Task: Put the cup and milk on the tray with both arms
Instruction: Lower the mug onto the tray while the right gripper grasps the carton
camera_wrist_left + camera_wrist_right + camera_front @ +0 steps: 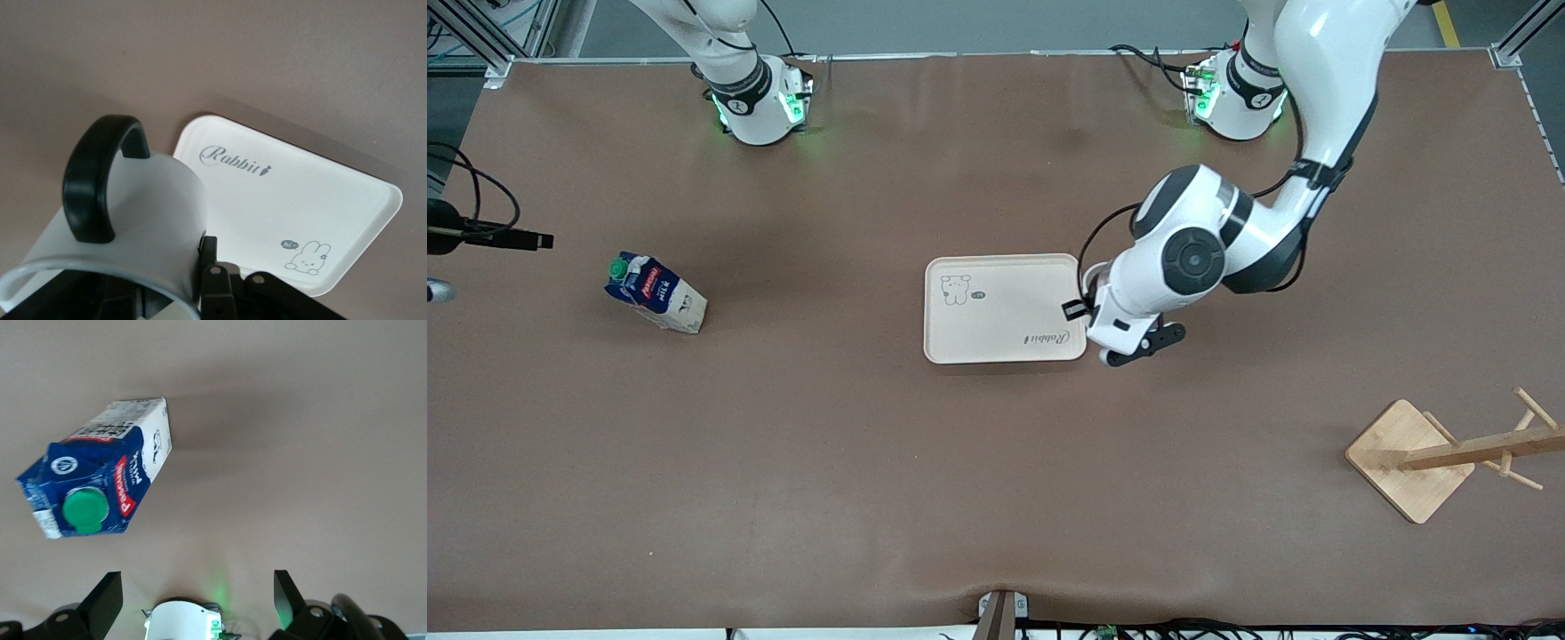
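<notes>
The left gripper (200,293) fingers are clamped on the small white mug with a black loop handle (127,220), carried over the worktop (996,489) just beside the flat cream rectangular tray (1003,308). The right gripper (190,600) fingers stand wide, above the small blue gable-top milk carton (655,292) standing toward the right arm's end. Expect the carton to be light and crushable; take it across its flat sides. The mug is likely rigid, slippery and breakable.
</notes>
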Controlling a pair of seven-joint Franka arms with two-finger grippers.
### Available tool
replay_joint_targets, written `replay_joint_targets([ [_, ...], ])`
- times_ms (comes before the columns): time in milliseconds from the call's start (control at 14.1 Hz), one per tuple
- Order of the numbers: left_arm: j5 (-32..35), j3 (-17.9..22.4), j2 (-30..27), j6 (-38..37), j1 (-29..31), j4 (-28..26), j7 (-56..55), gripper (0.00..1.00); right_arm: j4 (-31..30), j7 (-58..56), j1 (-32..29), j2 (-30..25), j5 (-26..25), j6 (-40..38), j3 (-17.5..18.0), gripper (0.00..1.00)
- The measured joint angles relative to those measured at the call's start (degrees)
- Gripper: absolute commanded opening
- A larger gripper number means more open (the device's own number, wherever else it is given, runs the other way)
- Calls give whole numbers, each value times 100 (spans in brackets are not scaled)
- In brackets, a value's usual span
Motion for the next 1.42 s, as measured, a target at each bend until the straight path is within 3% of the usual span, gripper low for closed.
replay_joint_targets([
  [213, 0, 2, 474, -5, -298, 338, -676, 0, -408, 0, -40, -29, -4, 228, -5, 100],
  [497, -2, 9, 947, -4, -522, 539, -920, 0, -421, 1, 50, -288, -2, 42, 100, 100],
  [923, -204, 18, 1394, 273, -535, 604, -920, 0, -536, 542, 732, -433, 12, 459, 141, 100],
  [994, -256, 18, 1446, 358, -538, 605, -920, 11, -613, 548, 755, -420, 12, 593, 143, 100],
  [1136, -342, 17, 1512, 474, -541, 614, -920, 85, -767, 547, 760, -397, 12, 787, 142, 100],
  [1207, -357, 18, 1528, 493, -541, 626, -920, 100, -824, 547, 784, -393, 12, 837, 142, 100],
  [1420, -358, 22, 1534, 512, -509, 703, -916, 100, -872, 547, 892, -393, 12, 878, 146, 100],
])
